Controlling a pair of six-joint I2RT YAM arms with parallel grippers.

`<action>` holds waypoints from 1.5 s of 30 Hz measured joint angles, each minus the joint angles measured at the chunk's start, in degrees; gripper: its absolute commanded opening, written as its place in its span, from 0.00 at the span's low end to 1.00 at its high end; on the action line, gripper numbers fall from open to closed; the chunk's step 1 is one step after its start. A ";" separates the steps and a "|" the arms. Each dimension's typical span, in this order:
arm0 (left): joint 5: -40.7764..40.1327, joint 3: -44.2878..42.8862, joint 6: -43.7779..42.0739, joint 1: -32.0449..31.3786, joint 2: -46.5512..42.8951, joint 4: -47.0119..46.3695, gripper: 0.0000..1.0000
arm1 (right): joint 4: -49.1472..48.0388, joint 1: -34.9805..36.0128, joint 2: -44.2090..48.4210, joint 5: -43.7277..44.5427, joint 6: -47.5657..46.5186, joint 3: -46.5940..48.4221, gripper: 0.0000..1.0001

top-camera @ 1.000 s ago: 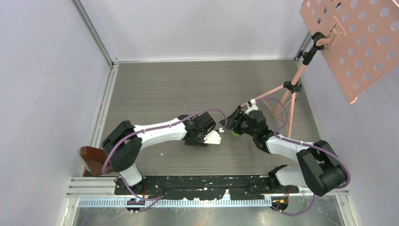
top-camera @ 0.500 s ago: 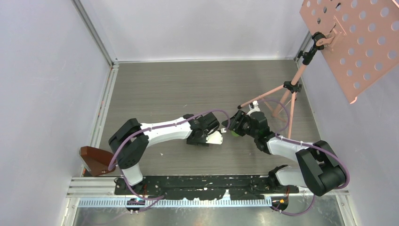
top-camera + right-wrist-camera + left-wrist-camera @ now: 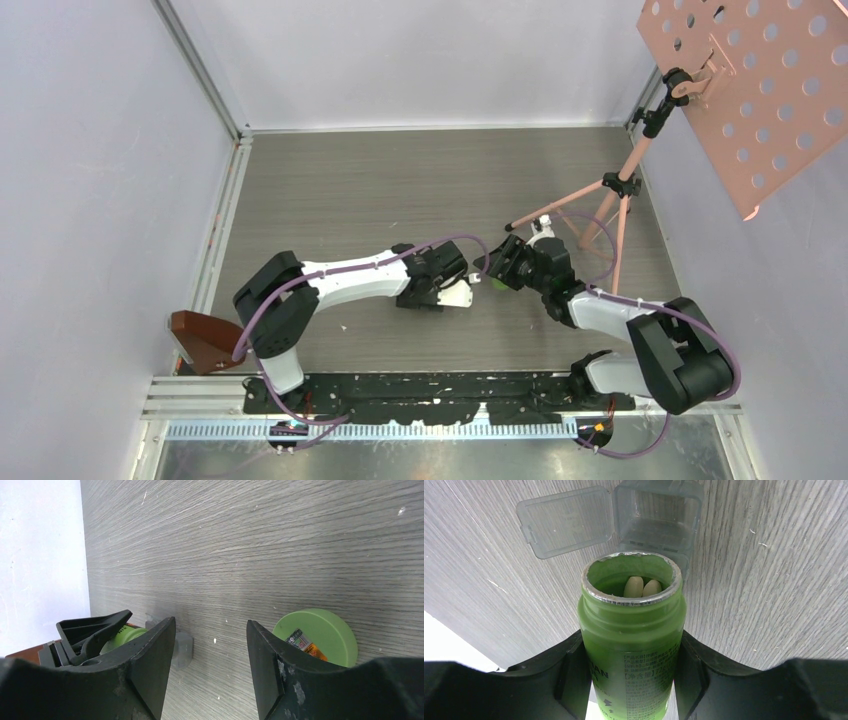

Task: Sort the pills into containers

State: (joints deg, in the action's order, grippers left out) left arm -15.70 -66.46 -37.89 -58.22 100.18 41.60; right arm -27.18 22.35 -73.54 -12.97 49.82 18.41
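Note:
My left gripper (image 3: 630,645) is shut on the green bottle (image 3: 631,630), gripping its body on both sides. The bottle's mouth is uncapped, and two pale pills (image 3: 642,587) lie inside. Just beyond the mouth, a clear grey case (image 3: 656,525) rests on the table with its lid (image 3: 566,522) flipped open to the left. My right gripper (image 3: 210,630) hovers low over the table, open, with bare wood and part of the grey case showing between its fingers. The green cap (image 3: 315,635), with a red-orange sticker, lies flat beside the right finger. From above, both grippers (image 3: 455,292) (image 3: 497,270) nearly meet at mid-table.
A pink tripod (image 3: 620,190) carrying a perforated pink board (image 3: 760,90) stands at the right, close behind the right arm. A brown object (image 3: 200,340) sits at the table's near left edge. Pale walls enclose the table on three sides.
The left arm has slid a little to the right with the bottle. The right gripper has edged slightly right, still over the cap.

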 measured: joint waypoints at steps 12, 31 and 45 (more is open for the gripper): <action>-0.85 -0.81 0.48 -0.42 0.85 0.48 0.00 | -1.55 -0.74 -0.90 -0.98 0.28 -0.46 0.61; -2.89 -3.28 1.55 -1.07 3.32 2.43 0.00 | -3.61 -1.16 -2.36 -1.79 1.44 -1.62 0.60; -5.03 -3.28 1.68 -2.60 3.30 2.40 0.00 | -4.61 -1.27 -3.02 -2.19 1.77 -2.05 0.60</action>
State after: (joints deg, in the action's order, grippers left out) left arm -20.73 -69.73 -36.21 -60.82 103.48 44.01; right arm -31.79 21.08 -76.55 -15.16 51.59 16.36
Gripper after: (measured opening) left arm 0.540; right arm 0.606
